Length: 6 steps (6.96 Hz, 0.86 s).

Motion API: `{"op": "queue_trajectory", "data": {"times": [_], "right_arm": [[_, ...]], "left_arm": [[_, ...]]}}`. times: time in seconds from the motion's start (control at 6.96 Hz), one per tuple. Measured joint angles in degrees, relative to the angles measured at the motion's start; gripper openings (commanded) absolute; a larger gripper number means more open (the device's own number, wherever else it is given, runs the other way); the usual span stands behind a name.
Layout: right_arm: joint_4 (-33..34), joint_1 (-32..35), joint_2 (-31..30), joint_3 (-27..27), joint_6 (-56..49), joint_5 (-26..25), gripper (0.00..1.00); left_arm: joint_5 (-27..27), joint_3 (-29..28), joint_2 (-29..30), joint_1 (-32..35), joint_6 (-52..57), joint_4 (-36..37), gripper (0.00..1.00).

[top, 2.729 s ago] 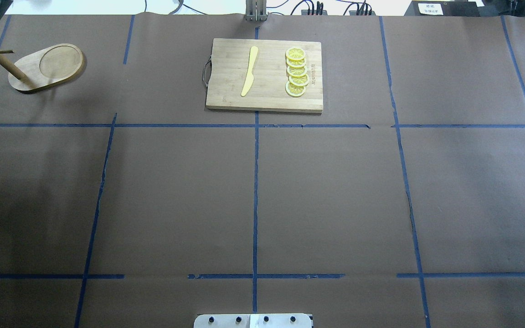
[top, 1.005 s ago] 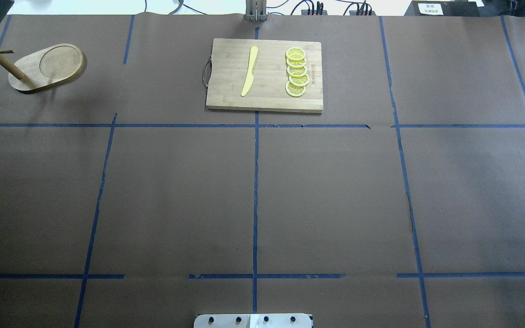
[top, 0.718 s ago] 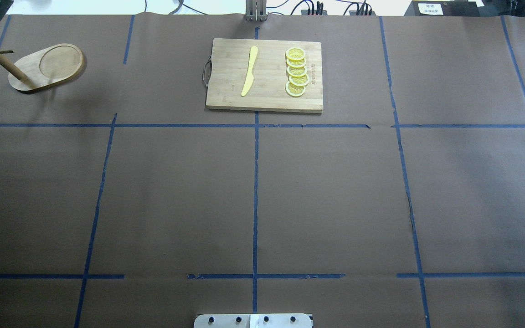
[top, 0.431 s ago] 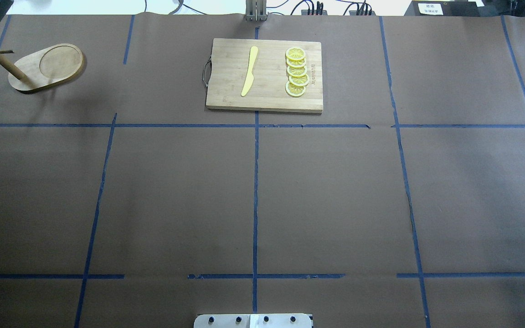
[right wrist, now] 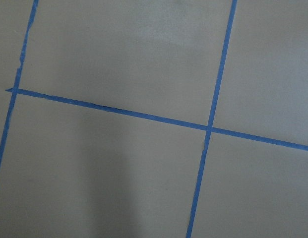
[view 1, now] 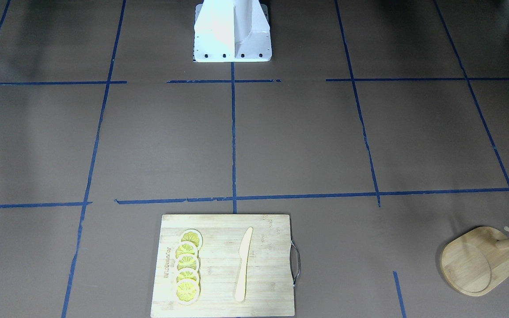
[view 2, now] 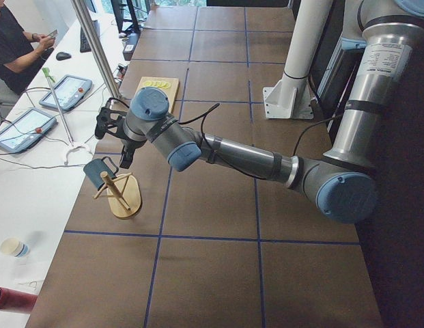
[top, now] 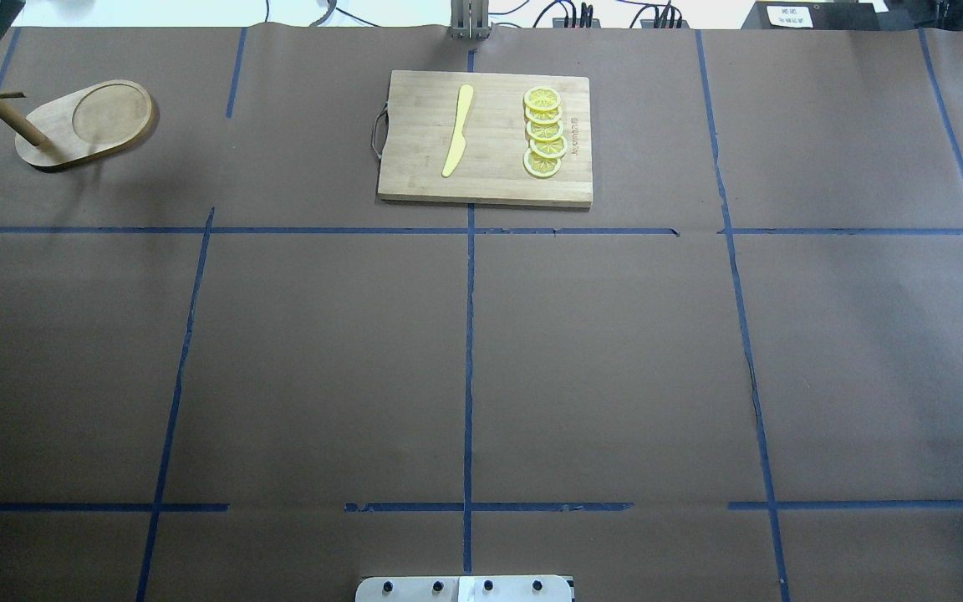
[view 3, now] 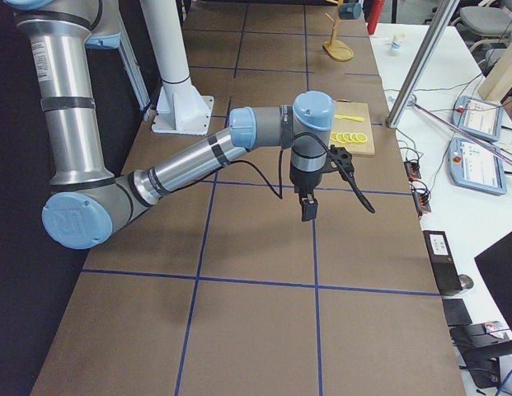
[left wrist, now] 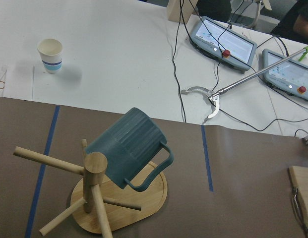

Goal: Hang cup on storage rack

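Hanging cup (left wrist: 131, 144) tilts; cutting board (view 1: 219, 278) stamp (view 1: 166, 261) seems illegible.

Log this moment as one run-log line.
cup: hanging tilted on storage rack | left gripper: apart from cup, state unclear | right gripper: over bare table, state unclear

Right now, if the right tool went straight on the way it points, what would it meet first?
The right tool points straight down, so it would likely meet the brown paper table cover, near a crossing of blue tape lines. Nothing shows in between.
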<state>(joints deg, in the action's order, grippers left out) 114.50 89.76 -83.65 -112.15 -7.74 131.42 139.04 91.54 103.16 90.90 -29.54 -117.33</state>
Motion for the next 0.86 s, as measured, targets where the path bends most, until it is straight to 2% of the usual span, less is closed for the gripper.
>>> {"op": "queue_trajectory", "data": {"times": [0.29, 0.43, 0.72, 0.86], "right_arm": [[-0.1, 0.1, -1.2, 0.0, -0.1, -0.1, 1.0], [0.0, 0.1, -1.7, 0.3, 0.0, -0.2, 1.0], [0.1, 0.6, -2.3, 2.2, 0.3, 0.2, 1.0], [0.2, 1.6, -2.4, 3.6, 0.2, 1.3, 1.0]], "left_arm": [[-5.0, -0.1, 0.0, 1.0, 20.6, 17.9, 1.0], [-7.1, -0.4, -0.4, 1.3, 27.1, 24.7, 1.0], [-7.9, -2.5, -3.3, 1.2, 34.8, 33.7, 1.0], [-7.8, -3.2, -5.4, 1.2, 36.2, 34.9, 1.0]]}}
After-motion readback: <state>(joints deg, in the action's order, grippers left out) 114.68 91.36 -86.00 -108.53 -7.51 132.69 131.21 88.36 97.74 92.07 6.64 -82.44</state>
